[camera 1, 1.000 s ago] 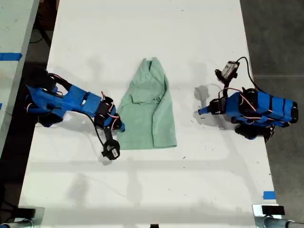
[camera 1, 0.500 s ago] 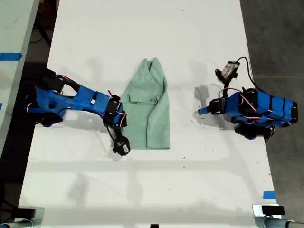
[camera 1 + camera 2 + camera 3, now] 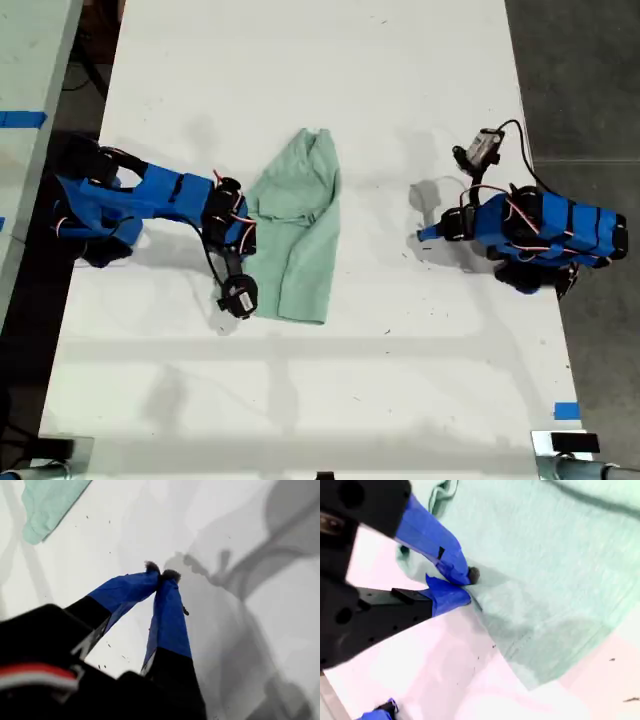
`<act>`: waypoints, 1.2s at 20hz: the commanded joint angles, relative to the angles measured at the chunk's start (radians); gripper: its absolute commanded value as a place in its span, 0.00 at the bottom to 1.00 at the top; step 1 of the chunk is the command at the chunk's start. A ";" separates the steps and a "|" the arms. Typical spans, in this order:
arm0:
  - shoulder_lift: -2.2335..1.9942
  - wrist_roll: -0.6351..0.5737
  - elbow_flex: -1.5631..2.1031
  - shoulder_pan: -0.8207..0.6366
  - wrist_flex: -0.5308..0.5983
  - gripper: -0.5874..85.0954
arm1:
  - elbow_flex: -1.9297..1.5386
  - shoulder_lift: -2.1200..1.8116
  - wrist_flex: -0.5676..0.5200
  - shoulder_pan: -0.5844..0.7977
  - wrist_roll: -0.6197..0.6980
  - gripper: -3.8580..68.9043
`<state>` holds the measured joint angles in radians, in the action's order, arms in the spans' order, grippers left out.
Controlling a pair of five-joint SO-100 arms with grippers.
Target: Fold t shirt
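White bench (image 3: pixel 300 400) carries the t shirt (image 3: pixel 300 235), pale mint-green, wrinkled, folded into a narrow strip lying near the bench's middle. My second hand (image 3: pixel 465 585) pinches the cloth's edge on the side toward the exterior view's left. My first hand (image 3: pixel 161 575) is pressed together on nothing, over bare bench, well apart from the shirt.

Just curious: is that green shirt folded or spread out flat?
Folded. The shirt lies as a narrow strip, and my second gripper pinches its edge.
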<state>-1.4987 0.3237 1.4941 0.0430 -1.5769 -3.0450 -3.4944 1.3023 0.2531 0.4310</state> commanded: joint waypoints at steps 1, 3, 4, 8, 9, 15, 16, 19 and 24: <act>-0.017 -0.114 -0.206 -0.029 0.014 0.00 | -0.057 -0.011 0.012 0.002 -0.005 0.08; 0.089 -0.196 -0.380 -0.035 0.023 0.00 | -0.057 -0.011 0.012 0.002 -0.005 0.08; 0.155 -0.224 -0.448 -0.040 0.032 0.00 | -0.057 -0.011 0.012 0.002 -0.005 0.08; 0.307 -0.319 -0.485 -0.040 0.201 0.28 | -0.057 -0.011 0.012 0.002 0.000 0.08; 0.308 -0.327 -0.486 -0.037 0.225 0.31 | -0.057 -0.011 0.012 0.002 0.000 0.08; -0.052 -0.364 -0.359 -0.077 0.196 0.25 | -0.055 -0.011 0.012 0.000 0.003 0.08; -0.167 -0.367 -0.276 -0.107 0.196 0.08 | -0.055 -0.011 0.012 0.000 0.005 0.08; -0.640 -0.448 0.166 -0.238 0.379 0.00 | -0.055 -0.011 0.011 0.000 0.006 0.08; -1.267 -0.675 1.069 -0.517 0.779 0.00 | -0.055 -0.011 0.011 0.003 0.006 0.08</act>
<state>-2.5756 -0.2884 2.2365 -0.3820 -0.9281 -3.0450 -3.4944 1.3023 0.2531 0.4310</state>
